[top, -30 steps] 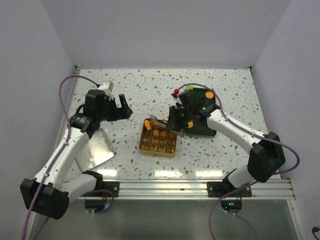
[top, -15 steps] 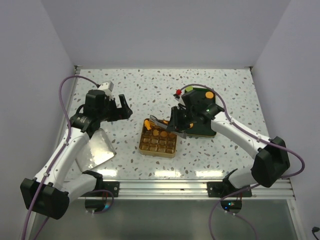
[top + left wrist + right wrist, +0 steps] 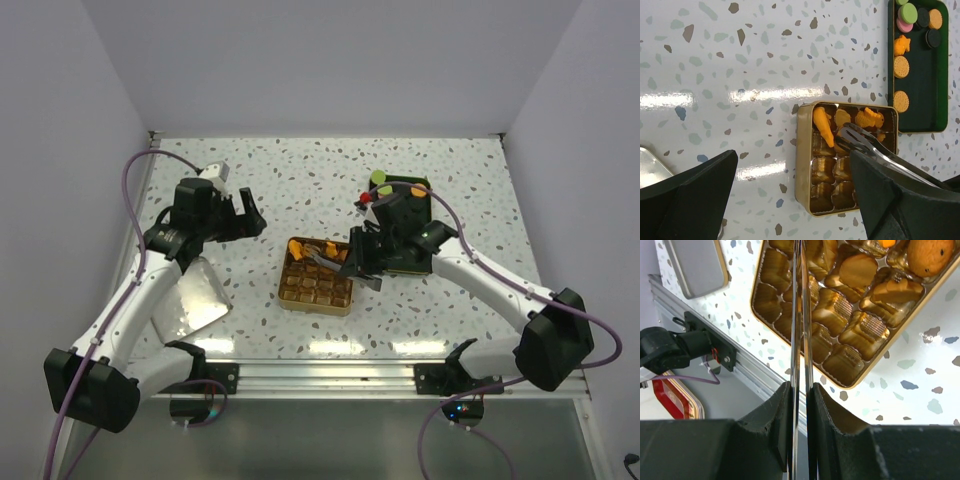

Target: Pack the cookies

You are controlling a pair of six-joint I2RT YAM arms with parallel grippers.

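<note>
A gold compartment tray (image 3: 283,290) sits mid-table. Several orange-tan cookies (image 3: 822,127) lie in its two far rows; its other cells look empty. It also shows in the left wrist view (image 3: 802,165) and the right wrist view (image 3: 890,347). More cookies (image 3: 901,66) lie in a dark green tray (image 3: 412,264) to its right. My right gripper (image 3: 365,262) (image 3: 801,390) is shut on metal tongs (image 3: 328,259) (image 3: 802,315) whose tips (image 3: 845,135) hang over the gold tray beside a carrot-shaped cookie. My left gripper (image 3: 245,215) (image 3: 794,155) is open and empty, above the table left of the gold tray.
A silver lid (image 3: 197,295) (image 3: 695,262) lies at the left near the left arm. The green tray's far end holds green, pink and black discs (image 3: 910,12). An aluminium rail (image 3: 400,375) runs along the near table edge. Walls close the left, back and right.
My right arm has drawn back to the right and nearer, taking the tong tips from the gold tray's far-left corner toward its middle. The left arm has hardly moved.
</note>
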